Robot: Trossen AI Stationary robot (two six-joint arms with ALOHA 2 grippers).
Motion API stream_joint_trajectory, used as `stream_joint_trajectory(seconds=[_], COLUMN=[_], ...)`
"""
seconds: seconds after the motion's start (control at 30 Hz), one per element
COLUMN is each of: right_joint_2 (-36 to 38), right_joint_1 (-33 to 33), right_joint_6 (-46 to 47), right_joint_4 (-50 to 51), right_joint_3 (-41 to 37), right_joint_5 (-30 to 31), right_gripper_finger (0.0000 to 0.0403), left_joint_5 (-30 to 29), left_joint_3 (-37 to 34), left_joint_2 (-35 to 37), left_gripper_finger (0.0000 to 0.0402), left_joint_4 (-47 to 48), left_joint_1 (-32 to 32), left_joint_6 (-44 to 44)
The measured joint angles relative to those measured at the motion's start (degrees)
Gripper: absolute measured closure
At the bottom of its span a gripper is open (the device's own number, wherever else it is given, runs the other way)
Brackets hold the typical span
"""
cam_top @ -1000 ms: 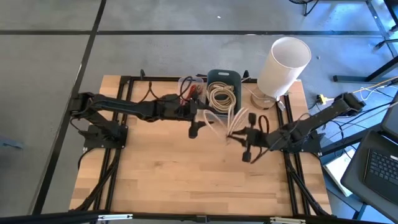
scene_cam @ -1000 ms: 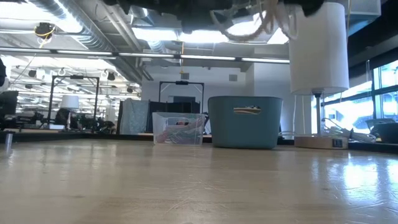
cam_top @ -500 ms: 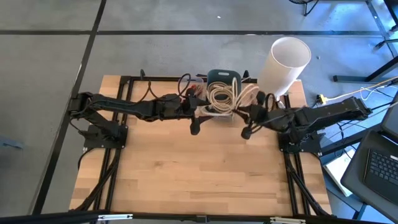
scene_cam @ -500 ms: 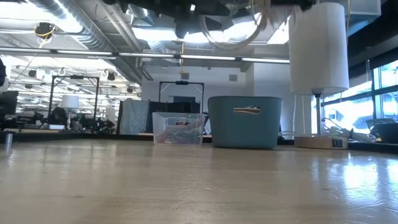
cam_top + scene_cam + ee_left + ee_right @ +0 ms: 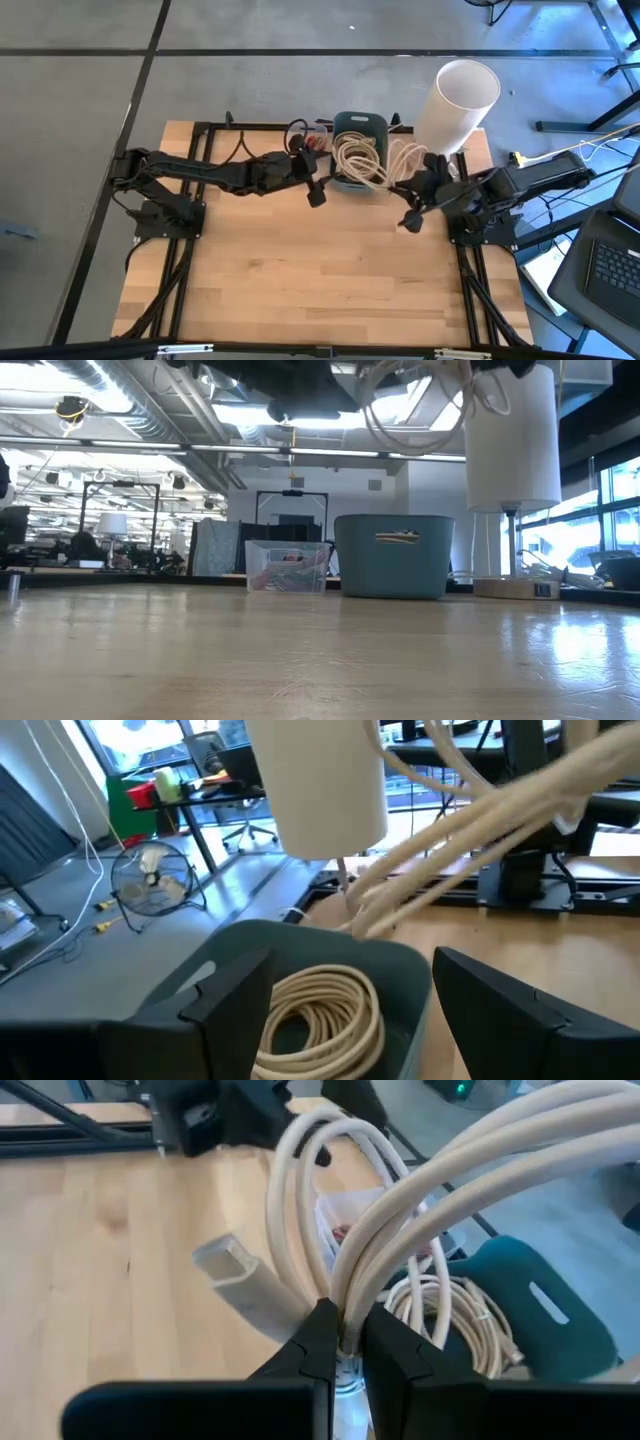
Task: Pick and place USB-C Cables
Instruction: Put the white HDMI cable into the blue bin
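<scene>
My right pincer is clamped on a cream cable coil, held above the teal bin's edge. More coils lie inside. My left pincer gapes beside the bin, over the worktop.

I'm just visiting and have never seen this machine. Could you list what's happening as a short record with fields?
Right end effector: shut on a cream cable, held in the air beside the bin
Left end effector: open, empty, by the bin's other side
Bin: teal, holds coiled cream cables
Clear box: beside the bin
Lamp: white, at the table's back edge
</scene>
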State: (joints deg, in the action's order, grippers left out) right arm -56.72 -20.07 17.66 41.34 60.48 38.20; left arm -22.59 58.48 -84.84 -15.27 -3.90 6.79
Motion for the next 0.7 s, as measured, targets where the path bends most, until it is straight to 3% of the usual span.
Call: stream_joint_trajectory(seconds=[0.13, 0.7], right_joint_2=[-1.18, -13.33], right_joint_1=[4.22, 38.07], right_joint_6=[-3.50, -16.31], right_joint_4=[-4.93, -13.46], right_joint_3=[-2.08, -2.72], right_joint_5=[-0.65, -27.56], right_gripper_finger=[0.0375, 0.0375], left_joint_5=[0.21, 0.29], left_joint_3=[0.00, -0.02], left_joint_2=[0.00, 0.00], left_gripper_finger=[0.0135, 0.0135], left_joint_4=[-0.25, 0.26], left_joint_1=[0.03, 0.17], left_joint_6=[-0.02, -0.02])
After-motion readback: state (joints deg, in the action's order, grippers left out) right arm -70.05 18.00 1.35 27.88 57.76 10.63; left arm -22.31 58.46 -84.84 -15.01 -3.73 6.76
